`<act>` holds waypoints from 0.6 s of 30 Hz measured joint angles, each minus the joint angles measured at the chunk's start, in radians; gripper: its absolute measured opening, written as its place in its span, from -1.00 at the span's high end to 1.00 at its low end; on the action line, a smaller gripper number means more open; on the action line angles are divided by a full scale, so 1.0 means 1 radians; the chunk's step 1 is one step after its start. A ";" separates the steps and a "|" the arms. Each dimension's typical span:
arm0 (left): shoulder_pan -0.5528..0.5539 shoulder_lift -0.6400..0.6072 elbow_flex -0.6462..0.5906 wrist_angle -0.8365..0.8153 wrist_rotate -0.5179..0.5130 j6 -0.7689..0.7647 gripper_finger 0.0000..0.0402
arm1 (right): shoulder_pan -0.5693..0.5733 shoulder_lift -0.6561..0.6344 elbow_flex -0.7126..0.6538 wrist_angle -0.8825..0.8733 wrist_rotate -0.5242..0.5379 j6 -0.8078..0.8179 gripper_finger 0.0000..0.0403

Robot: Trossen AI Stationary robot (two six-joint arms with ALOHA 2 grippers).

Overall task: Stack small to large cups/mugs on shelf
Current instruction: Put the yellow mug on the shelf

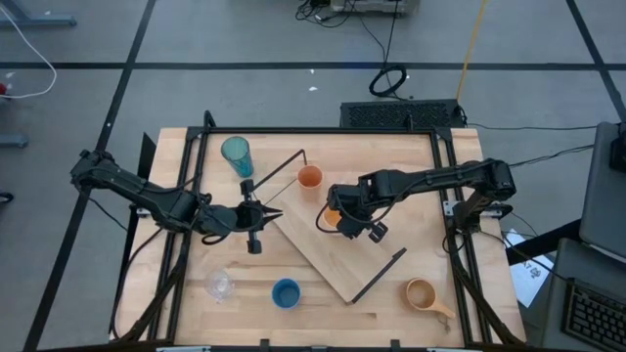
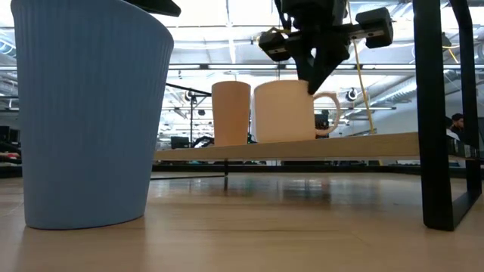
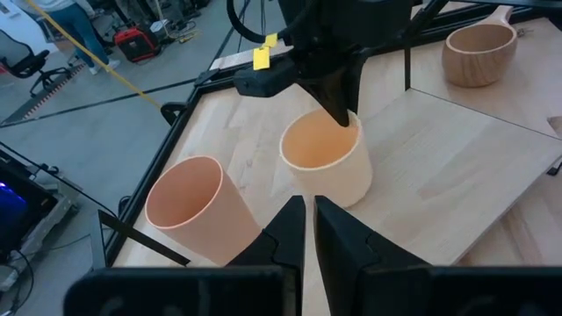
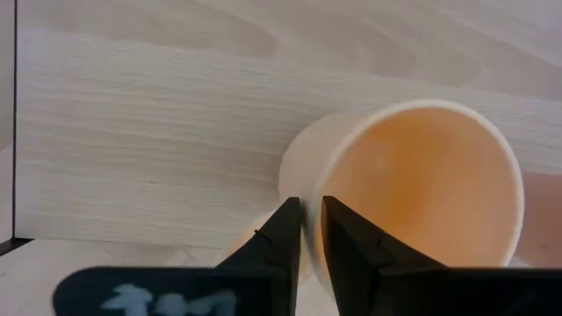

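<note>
On the left of the table in the high view, the left gripper (image 1: pixel 266 216) hangs high over the wood just off the shelf's near corner, its two fingers (image 3: pixel 290 230) drawn almost together with only a thin slit between them and nothing held. Above it toward the far edge stands the tall teal tumbler (image 1: pixel 236 154), upright and on the tabletop beside the shelf's upper wire bracket (image 1: pixel 279 168). Near the front edge sit the tiny clear glass (image 1: pixel 219 286) and, just to its right, the short blue cup (image 1: pixel 286 292), both on the tabletop and apart from the shelf (image 1: pixel 352 252), which lies diagonally across the middle of the table. The small orange cup (image 1: pixel 310 177) stands upright at the shelf's upper end. Just beside it on the board is the orange handled mug (image 1: pixel 337 217), upright, with the right gripper (image 1: pixel 350 209) reaching down onto its rim; the right wrist view shows one finger (image 4: pixel 283 235) outside the wall and the other inside, the narrow gap between them taken up by the mug's rim, so the claw is pinched on the mug. Farther right, the tan handled mug (image 1: pixel 423 294) rests on the tabletop near the front right corner, beyond the shelf's lower bracket (image 1: pixel 380 275).
</note>
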 joint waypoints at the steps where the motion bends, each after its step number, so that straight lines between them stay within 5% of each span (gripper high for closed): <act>1: 0.000 0.000 0.000 0.000 0.000 0.000 0.85 | 0.000 0.000 0.000 0.000 0.000 0.000 0.78; 18: 0.000 0.000 0.000 0.000 0.000 0.000 0.85 | 0.000 0.000 0.000 -0.002 0.081 0.008 0.57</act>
